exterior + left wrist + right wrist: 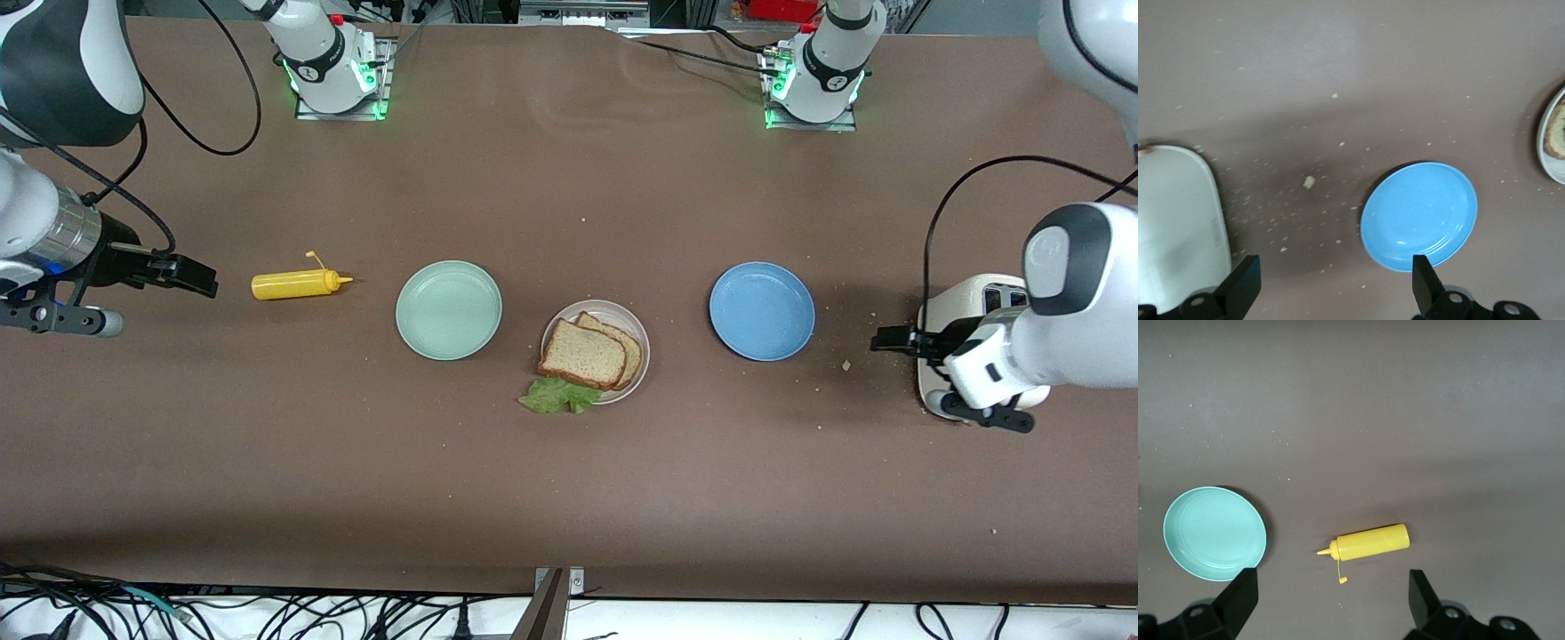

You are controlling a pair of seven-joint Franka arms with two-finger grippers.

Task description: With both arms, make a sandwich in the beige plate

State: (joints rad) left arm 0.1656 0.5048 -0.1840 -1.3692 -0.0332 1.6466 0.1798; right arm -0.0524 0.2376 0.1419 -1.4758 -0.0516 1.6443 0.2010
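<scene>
The round, shallow beige plate [638,342] is sitting mid-table, between the mint-green plate [449,309] and the blue plate [762,310] and slightly nearer the front camera than both. It is carrying two square tan wholegrain bread slices [589,353], overlapped, while the ruffled green lettuce leaf [558,396] is lying across the plate's camera-side rim — partly on the table, not between the slices.

The left gripper [892,340] is hovering with its jaws apart over the table at the left arm's end, beside a white toaster [965,298]; the plate lies past the blue plate from it. The right gripper [191,275] is hovering with its jaws apart at the right arm's end, over the table beside the yellow squeeze bottle [298,284], whose long axis is running along the table, nozzle toward the plates. Judged from the front view, both grippers are standing well apart from the sandwich — the left somewhat nearer.

In the left wrist view only an edge of the beige plate is showing; how much of the lettuce the upper slice is covering cannot be made out.
</scene>
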